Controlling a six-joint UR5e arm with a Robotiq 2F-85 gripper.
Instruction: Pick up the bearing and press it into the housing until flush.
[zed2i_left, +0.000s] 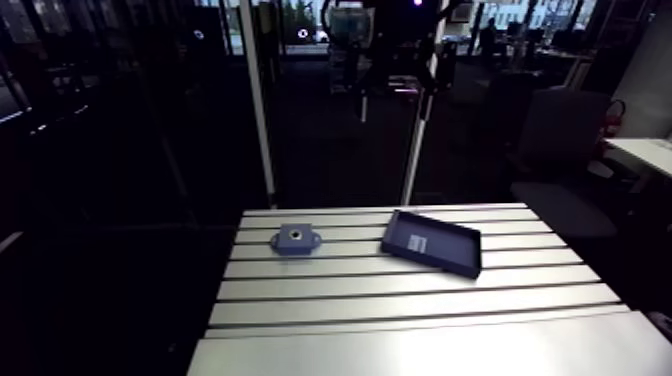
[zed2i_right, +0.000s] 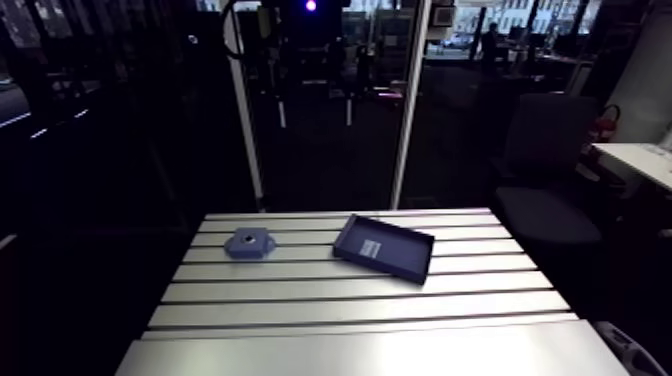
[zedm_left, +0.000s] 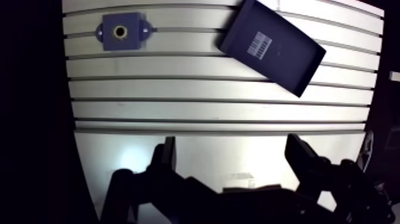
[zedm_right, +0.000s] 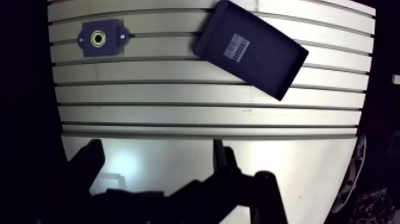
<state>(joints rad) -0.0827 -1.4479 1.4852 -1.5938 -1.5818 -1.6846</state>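
Note:
The housing (zedm_left: 121, 31) is a small blue block with two side lugs and a yellowish ring round its central hole. It lies flat on the slotted table (zedm_left: 196, 89), far ahead of my gripper and off to one side; the arm view shows the housing (zed2i_left: 297, 238) too. My gripper (zedm_left: 232, 149) hangs over the table's smooth near strip, open, with nothing between its dark fingers (zedm_left: 168, 149). I cannot make out a separate bearing in any view.
A shallow dark blue tray (zedm_left: 272, 47) lies askew beside the housing, with a pale striped patch (zedm_left: 259, 44) on its floor; in the arm view the tray (zed2i_left: 432, 243) sits right of the housing. The table's edges drop into darkness on both sides.

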